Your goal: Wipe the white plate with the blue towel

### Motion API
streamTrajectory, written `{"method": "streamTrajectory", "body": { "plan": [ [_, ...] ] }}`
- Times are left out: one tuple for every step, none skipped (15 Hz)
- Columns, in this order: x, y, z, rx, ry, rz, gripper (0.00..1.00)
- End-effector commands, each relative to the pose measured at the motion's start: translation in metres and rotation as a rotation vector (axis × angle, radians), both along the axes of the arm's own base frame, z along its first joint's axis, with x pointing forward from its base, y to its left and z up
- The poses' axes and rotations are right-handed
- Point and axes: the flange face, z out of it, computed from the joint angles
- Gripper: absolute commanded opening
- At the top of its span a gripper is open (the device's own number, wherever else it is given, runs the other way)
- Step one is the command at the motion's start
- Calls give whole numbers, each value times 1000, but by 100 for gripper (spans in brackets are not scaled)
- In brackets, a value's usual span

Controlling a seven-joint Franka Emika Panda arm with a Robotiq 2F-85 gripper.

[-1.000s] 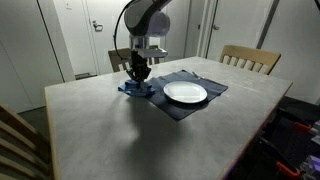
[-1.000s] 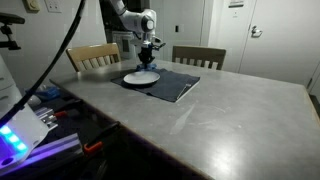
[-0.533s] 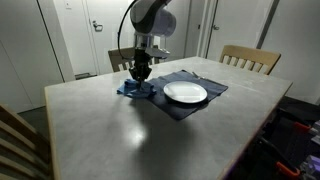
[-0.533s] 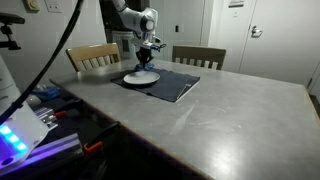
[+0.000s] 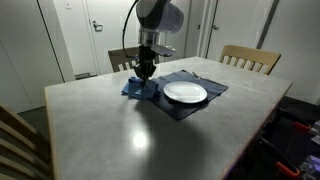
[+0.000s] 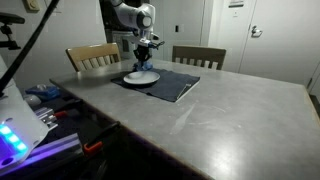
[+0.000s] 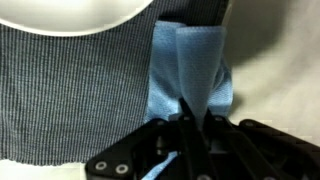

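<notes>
Blue towel (image 5: 140,89), tight in the hand (image 5: 146,75), now higher and nearer the white plate (image 5: 185,93) than before.

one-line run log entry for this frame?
gripper: shut on blue towel | towel: beside white plate, not on it | plate: on dark mat | wipe: not started
</notes>
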Motion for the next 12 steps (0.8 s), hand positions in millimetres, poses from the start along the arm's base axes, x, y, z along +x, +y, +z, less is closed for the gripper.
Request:
{"method": "streamTrajectory", "body": {
  "plan": [
    [-28, -7, 16, 3, -19, 23, 3],
    [-34, -9, 19, -2, -22, 23, 3],
    [-40, -11, 22, -10, -29, 19, 3],
    [-44, -13, 25, -7, -36, 18, 3],
    [-48, -14, 28, -7, -42, 16, 3],
    [-52, -15, 31, -9, -50, 12, 3],
    [-57, -17, 34, -11, -54, 8, 3],
    [-63, -18, 36, -16, -52, 5, 3],
    [-70, -19, 37, -19, -46, 3, 3],
    [-77, -21, 38, -24, -41, 2, 3],
    [-83, -22, 38, -27, -40, -1, 3],
    [-90, -24, 38, -33, -35, -3, 3]
  ]
}}
